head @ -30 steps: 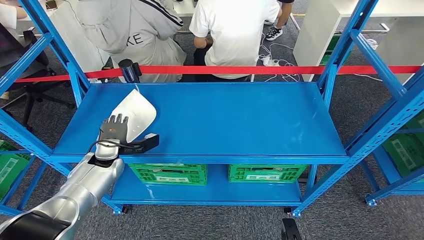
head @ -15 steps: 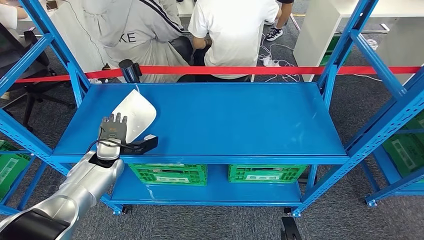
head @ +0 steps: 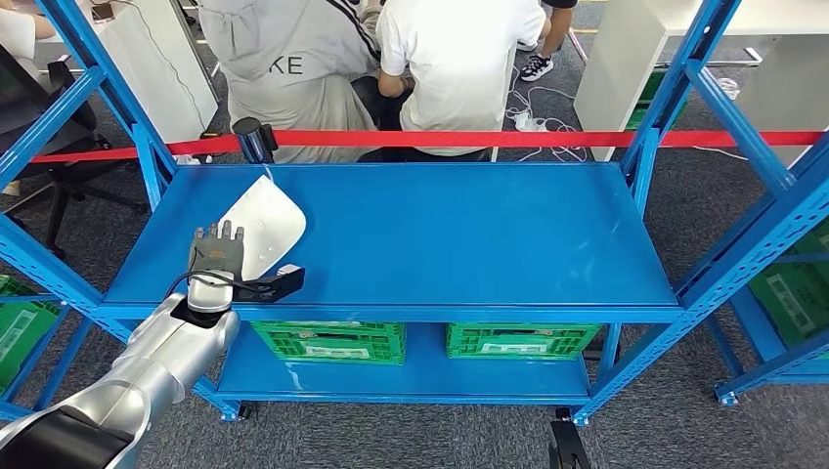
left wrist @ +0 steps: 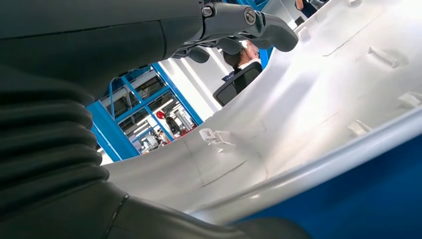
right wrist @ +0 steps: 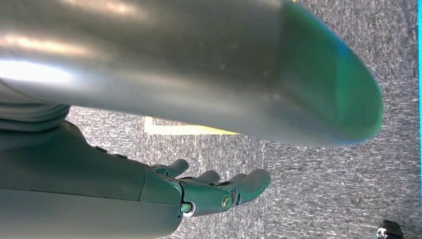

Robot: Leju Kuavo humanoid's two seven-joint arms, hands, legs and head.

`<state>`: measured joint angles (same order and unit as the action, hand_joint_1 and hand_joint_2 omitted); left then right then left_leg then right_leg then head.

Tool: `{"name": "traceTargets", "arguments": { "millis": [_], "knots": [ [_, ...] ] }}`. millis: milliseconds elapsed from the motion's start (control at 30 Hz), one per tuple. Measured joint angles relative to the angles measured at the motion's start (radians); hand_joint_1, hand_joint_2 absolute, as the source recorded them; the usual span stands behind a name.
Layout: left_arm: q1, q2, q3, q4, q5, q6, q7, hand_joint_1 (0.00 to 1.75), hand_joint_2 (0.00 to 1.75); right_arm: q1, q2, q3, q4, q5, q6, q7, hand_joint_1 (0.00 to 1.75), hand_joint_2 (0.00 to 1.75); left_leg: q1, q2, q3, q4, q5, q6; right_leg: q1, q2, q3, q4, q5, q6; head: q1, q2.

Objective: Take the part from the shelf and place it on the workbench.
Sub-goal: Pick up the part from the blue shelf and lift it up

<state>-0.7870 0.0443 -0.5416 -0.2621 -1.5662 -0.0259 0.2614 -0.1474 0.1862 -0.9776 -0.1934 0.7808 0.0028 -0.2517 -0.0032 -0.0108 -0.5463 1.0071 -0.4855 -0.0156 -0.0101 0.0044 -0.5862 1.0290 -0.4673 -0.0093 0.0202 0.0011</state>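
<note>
— Barely any shift was noted from head view: the left hand (head: 219, 256) was drawn slightly back, laid on the white part (head: 262, 223) on the blue shelf (head: 440, 234).

— Left wrist view: was a grip confirmed?

— Couldn't be told; fingers (left wrist: 239, 20) were arched over it. Right hand (right wrist: 209, 191) was hung empty, fingers loosely extended. Lifting and placing remained undone.

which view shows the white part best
The head view: the whole white part lies on the blue shelf, with the left hand over its near end. The left wrist view gives a close look at its smooth surface, not its outline. The right wrist view faces the floor.
</note>
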Motion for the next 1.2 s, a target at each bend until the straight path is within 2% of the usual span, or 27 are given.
{"name": "traceTargets", "arguments": {
  "millis": [133,533,900,1200],
  "knots": [
    [-0.001,0.0,-0.011,0.0,-0.002,-0.011,0.006,1.73,1.75,-0.004,0.0,-0.002,0.0,0.0,-0.002,-0.005,0.0,0.0,0.0,0.0,0.0,0.0,-0.001,0.0,0.0,0.0,0.0,0.0,0.0,0.0,0.0,0.0],
    [0.013,0.006,-0.014,0.01,-0.002,-0.03,0.001,1.75,1.75,-0.01,0.0,-0.002,0.0,0.003,-0.008,-0.006,0.0,0.0,0.0,0.0,0.0,0.0,-0.002,0.0,0.0,0.0,-0.001,0.0,-0.002,0.0,0.0,0.0],
    [0.017,0.012,-0.014,0.01,-0.005,0.017,0.004,1.75,1.75,-0.027,-0.001,-0.002,0.0,0.001,-0.016,-0.026,0.0,0.0,0.0,0.0,0.001,0.0,-0.003,0.0,0.0,0.0,-0.001,0.0,-0.002,0.0,0.0,0.0],
    [0.033,0.012,-0.014,0.013,-0.005,0.111,0.006,1.75,1.75,-0.032,-0.004,-0.003,0.0,-0.002,-0.016,-0.054,0.0,0.0,0.0,-0.001,0.001,0.0,-0.003,0.0,0.0,0.0,-0.001,0.0,-0.002,0.0,0.0,0.0]
  ]
}}
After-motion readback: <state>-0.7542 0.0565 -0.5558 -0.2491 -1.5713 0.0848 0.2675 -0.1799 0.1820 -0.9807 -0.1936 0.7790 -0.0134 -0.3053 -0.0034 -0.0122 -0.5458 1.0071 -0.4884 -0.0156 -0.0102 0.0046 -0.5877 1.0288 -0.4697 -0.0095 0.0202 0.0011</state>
